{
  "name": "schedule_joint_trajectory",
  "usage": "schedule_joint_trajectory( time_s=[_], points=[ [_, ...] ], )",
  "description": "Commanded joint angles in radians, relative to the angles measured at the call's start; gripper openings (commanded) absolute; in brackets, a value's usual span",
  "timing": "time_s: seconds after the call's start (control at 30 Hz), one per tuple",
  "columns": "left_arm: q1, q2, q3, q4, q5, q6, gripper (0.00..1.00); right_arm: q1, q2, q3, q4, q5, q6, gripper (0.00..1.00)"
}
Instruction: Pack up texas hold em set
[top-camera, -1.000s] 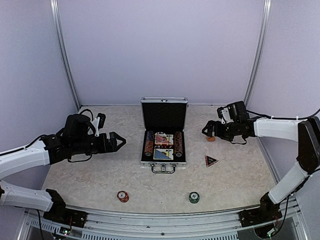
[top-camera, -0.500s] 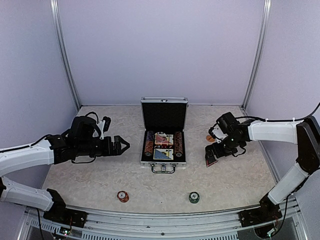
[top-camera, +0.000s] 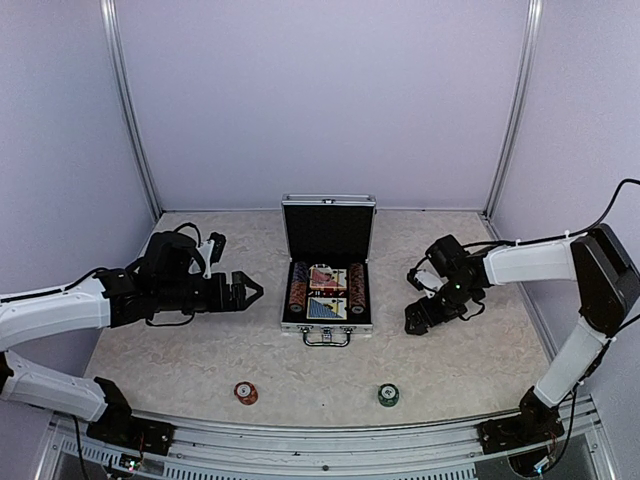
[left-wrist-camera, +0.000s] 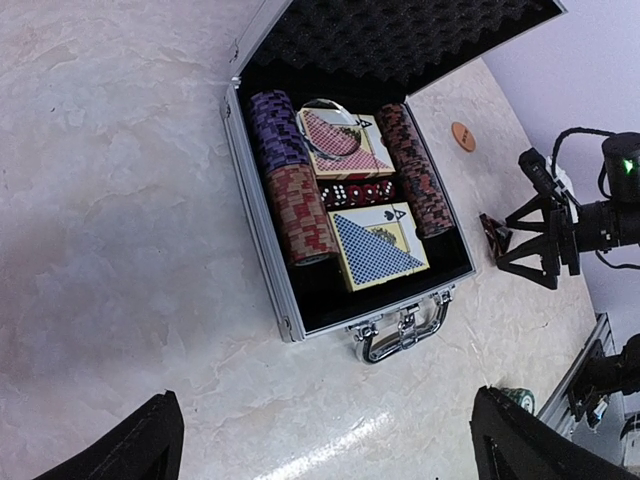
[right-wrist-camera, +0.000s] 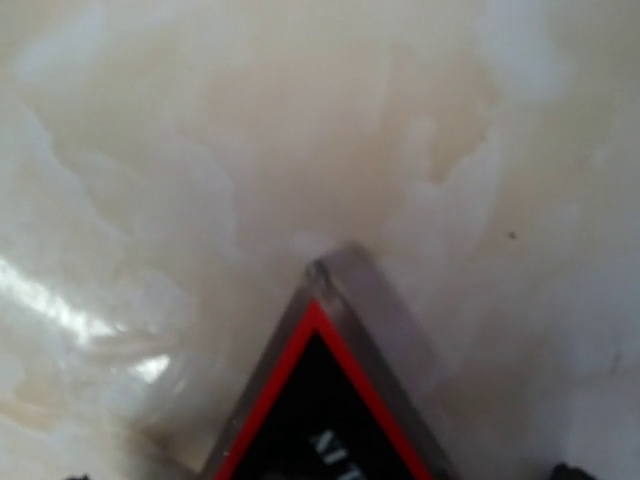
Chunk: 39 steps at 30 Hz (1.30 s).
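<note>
Right now hovering with the left gripper (top-camera: 245, 291), jaws spread and empty, at nine o'clock from the open silver case (top-camera: 328, 232). Straddling the red-black triangle marker (right-wrist-camera: 320, 410) with the right gripper (top-camera: 418, 322), fingers wide apart and not clamping, at three o'clock from the case. Lying inside the case: the red deck (left-wrist-camera: 335, 140), blue deck (left-wrist-camera: 375, 248) and chip rows (left-wrist-camera: 295, 195). Sitting loose toward six o'clock: a red chip stack (top-camera: 245, 392) and a green chip stack (top-camera: 388, 395).

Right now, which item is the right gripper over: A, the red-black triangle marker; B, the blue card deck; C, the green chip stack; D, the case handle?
A: the triangle marker fills the right wrist view, just under the open right gripper.
</note>
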Motion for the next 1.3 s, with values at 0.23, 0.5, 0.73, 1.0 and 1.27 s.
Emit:
schedule_joint_trajectory(
  time_s=[0.23, 0.5, 0.73, 1.0, 1.27],
  points=[
    [-0.018, 0.010, 0.032, 0.024, 0.012, 0.008, 0.99, 0.012, 0.054, 0.045, -0.106, 0.050, -0.035, 0.97],
    [-0.023, 0.017, 0.034, 0.025, 0.011, 0.007, 0.99, 0.028, 0.014, 0.048, -0.169, 0.102, -0.044, 0.94],
    [-0.033, 0.030, 0.044, 0.027, 0.011, 0.005, 0.99, 0.068, 0.034, 0.055, -0.151, 0.086, -0.079, 0.93],
    [-0.043, 0.041, 0.065, 0.018, 0.010, 0.009, 0.99, 0.073, 0.067, 0.064, -0.136, 0.057, -0.129, 0.92],
    [-0.045, 0.041, 0.074, 0.005, 0.009, 0.015, 0.99, 0.073, 0.072, 0.077, -0.132, 0.056, -0.169, 0.92]
  ],
)
